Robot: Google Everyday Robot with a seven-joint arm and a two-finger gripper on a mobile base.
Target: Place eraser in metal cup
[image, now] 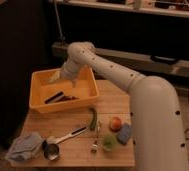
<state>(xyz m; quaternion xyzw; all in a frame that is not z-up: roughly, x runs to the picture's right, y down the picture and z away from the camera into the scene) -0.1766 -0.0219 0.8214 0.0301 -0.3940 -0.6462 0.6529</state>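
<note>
Wooden table (63, 125), eraser (55, 96) in yellow bin (63, 106), claw (58, 76) above it, grip state unclear, metal cup (51, 150) near front

Matt, pale wood on the counter (78, 125). Smooth yellow plastic for the bin (68, 106) at the far left corner, with the dull black eraser (54, 96) inside. Smooth white shell on the arm (153, 110); pale, smooth gripper (59, 76) over that bin. Shiny steel metal cup (51, 151) near the front left corner, beside soft grey cloth (24, 147).
</note>
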